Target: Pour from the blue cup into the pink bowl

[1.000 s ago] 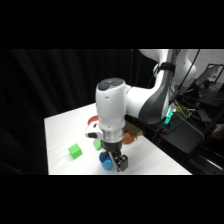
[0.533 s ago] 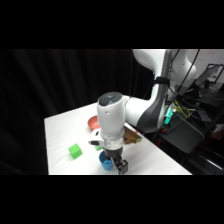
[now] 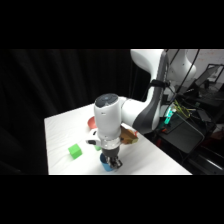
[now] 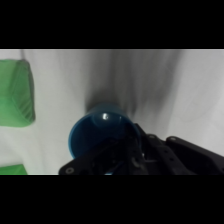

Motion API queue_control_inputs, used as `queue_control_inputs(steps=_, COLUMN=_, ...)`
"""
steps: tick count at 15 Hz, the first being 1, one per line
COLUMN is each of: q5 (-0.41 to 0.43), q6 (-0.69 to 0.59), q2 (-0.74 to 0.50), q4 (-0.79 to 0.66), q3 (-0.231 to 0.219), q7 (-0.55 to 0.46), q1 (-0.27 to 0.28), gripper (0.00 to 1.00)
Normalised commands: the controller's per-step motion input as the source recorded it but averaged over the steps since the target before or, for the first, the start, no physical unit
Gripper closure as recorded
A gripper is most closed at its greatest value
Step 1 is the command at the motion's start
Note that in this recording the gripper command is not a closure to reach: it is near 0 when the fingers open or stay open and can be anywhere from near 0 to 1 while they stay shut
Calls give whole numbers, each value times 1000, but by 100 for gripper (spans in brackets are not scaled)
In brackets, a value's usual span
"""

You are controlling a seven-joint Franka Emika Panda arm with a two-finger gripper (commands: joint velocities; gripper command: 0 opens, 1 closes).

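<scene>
The blue cup (image 3: 106, 163) stands upright near the table's front edge, and my gripper (image 3: 114, 162) is down right at it. In the wrist view the blue cup (image 4: 102, 132) fills the middle with its open mouth facing the camera. My gripper (image 4: 134, 146) overlaps the cup's near right rim with its black linkage. The pink bowl (image 3: 92, 121) shows as a reddish arc behind the arm's white body, farther back on the table. Most of the bowl is hidden by the arm.
A green block (image 3: 75, 151) lies left of the cup; the wrist view shows a green block (image 4: 15, 92) and the corner of another one (image 4: 10, 169). A brown-orange toy (image 3: 129, 134) lies right of the arm. Cluttered equipment (image 3: 180, 125) stands beyond the table's right edge.
The arm sank a little towards the cup between one second and half a second ago. Since then it has held almost still at the cup.
</scene>
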Motion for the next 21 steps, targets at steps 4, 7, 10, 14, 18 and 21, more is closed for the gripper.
queue_control_inputs(steps=4, q5=29, q6=-105, q2=-242, q4=-38, q3=-82, q7=14, q1=51, gripper=18)
queue_control_inputs(steps=7, q5=52, q6=-313, q2=-615, q4=-225, q3=-39, q7=-59, q1=-33, gripper=18)
queue_control_inputs(steps=10, q5=219, q6=-470, q2=-616, q4=-190, q3=53, q7=-239, q1=-188, gripper=18)
queue_control_inputs(steps=14, q5=298, q6=-327, q2=-420, q4=-185, q3=26, q7=-392, q1=-241, gripper=18)
queue_control_inputs(steps=18, q5=340, q6=-137, q2=-364, q4=-315, q3=-61, q7=-429, q1=-253, gripper=18)
queue_control_inputs(steps=21, q5=341, q6=-93, q2=-362, q4=-351, q3=-101, q7=-407, q1=-216, gripper=18)
